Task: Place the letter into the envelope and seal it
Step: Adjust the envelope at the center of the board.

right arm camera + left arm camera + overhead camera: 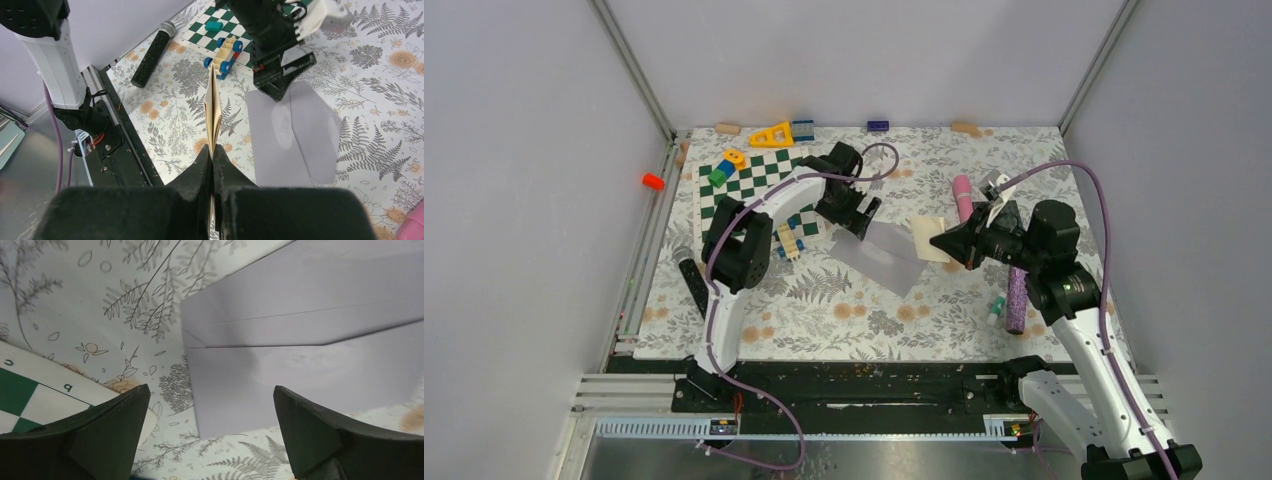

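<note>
Roughly counted: one envelope [886, 252], one cream folded letter [929, 238], two grippers. Readable writing: only chessboard [30, 400] border letters; one reads C, next like p or d. Envelope flat on floral cloth [824, 300], flap folded out. Left gripper [210, 395] spread wide, empty, over envelope's end nearest chessboard; contact unclear. Right gripper [214, 152] pinched tight on letter, held edge-up, high above the table, off toward envelope's opposite end.

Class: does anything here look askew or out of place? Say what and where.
The envelope lies slanted across the table, flap open, not square to its edges. The folded letter is outside it, pinched in the right gripper.
</note>
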